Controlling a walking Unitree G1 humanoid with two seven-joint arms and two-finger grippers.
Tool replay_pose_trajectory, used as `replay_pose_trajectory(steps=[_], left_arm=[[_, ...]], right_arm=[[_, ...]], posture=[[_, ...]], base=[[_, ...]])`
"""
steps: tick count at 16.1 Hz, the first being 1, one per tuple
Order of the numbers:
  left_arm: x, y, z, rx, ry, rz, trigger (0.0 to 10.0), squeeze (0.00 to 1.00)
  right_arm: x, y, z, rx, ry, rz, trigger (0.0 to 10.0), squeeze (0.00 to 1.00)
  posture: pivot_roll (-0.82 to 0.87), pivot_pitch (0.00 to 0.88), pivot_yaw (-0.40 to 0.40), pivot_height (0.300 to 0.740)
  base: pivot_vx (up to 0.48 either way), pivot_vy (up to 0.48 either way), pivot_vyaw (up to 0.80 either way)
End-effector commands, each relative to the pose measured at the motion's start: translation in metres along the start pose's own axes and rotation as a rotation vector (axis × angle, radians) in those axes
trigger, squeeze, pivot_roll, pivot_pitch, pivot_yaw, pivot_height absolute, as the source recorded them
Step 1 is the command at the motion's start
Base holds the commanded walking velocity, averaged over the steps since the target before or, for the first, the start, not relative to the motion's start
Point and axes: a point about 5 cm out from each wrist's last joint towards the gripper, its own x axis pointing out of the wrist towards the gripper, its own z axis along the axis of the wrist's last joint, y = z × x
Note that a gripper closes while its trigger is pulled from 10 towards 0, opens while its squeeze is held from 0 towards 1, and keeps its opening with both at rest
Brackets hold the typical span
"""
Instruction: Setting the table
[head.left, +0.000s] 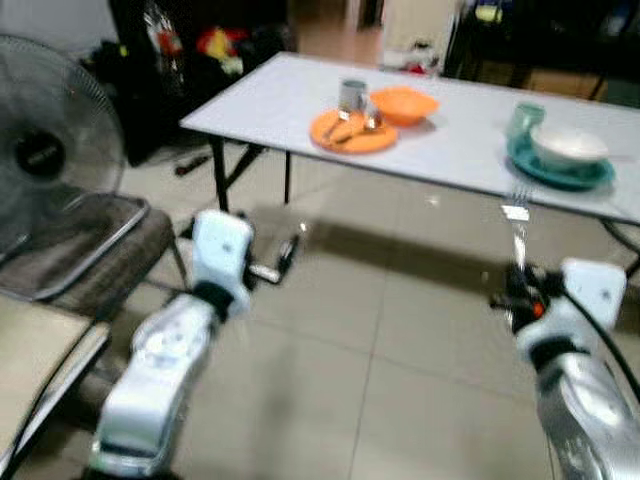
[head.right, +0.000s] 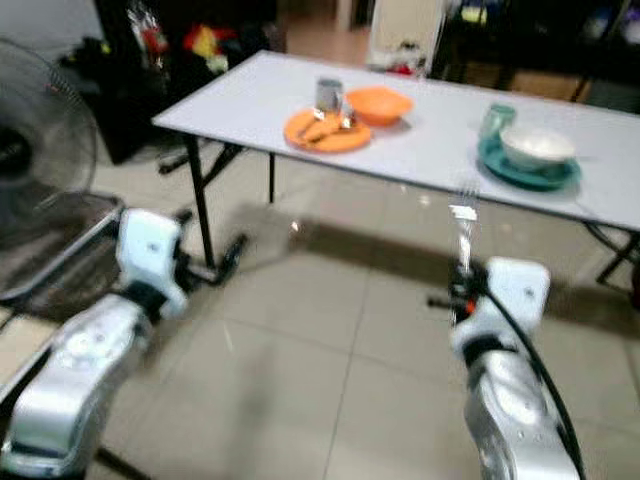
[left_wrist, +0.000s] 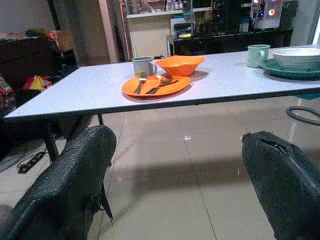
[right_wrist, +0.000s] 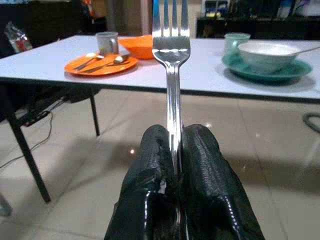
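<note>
Right gripper (right_wrist: 172, 150): you have it clamped on the handle of a fork (right_wrist: 171, 45), tines up; in the left eye view it sits at the lower right of the frame, short of the table.
Left gripper (left_wrist: 175, 165): fingers spread wide with nothing between them, held low at the lower left of the left eye view.
Table (head.left: 290, 100): white folding top across the upper half of the frame, with open floor between it and you.
Orange setting: orange plate (head.left: 352, 130) upper centre with cutlery on it, a metal cup (head.left: 351, 95) and an orange bowl (head.left: 403, 104) just behind.
Teal setting: teal plate (head.left: 560, 170) upper right carrying a white bowl (head.left: 568, 145), a green mug (head.left: 524, 118) beside it. No fork is visible there, so this is probably your target.
Risk, grip: the fork is pinched low on a thin handle; a jolt while walking could tilt or drop it.
Risk, approach: the tines stand well above the table edge but could knock it if lowered as you close in.
Risk, surroundings: the fan (head.left: 45, 150) and chair (head.left: 90, 245) crowd your left arm at the left of the frame.
</note>
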Motion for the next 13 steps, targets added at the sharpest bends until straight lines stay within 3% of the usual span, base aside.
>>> replay_pose_trajectory(steps=[1,5,9,13], left_arm=[[0.0019,-0.0025,-0.0005,-0.004,0.008,-0.014,10.0,0.0],[0.0026,-0.0028,-0.0008,-0.004,0.007,-0.017,10.0,0.0],[0.0038,-0.0021,-0.0005,-0.004,0.005,-0.015,10.0,0.0],[0.0052,-0.0016,-0.0001,-0.005,0.001,-0.011,10.0,0.0]], right_arm=[[-0.0023,-0.0049,0.0016,-0.003,-0.006,-0.021,10.0,0.0],[-0.0021,-0.0051,0.0028,-0.004,-0.013,-0.022,10.0,0.0],[-0.0015,-0.0054,0.0048,-0.006,-0.021,-0.02,10.0,0.0],[0.0039,-0.0048,0.007,-0.031,-0.025,0.001,10.0,0.0]], posture=[[-0.01,0.0,-0.055,0.74],[-0.01,0.0,-0.054,0.74],[-0.01,0.0,-0.052,0.74],[-0.02,0.0,-0.051,0.74]], base=[[0.277,0.0,-0.64],[0.278,0.0,-0.12],[0.283,0.0,-0.78],[0.321,0.0,0.0]])
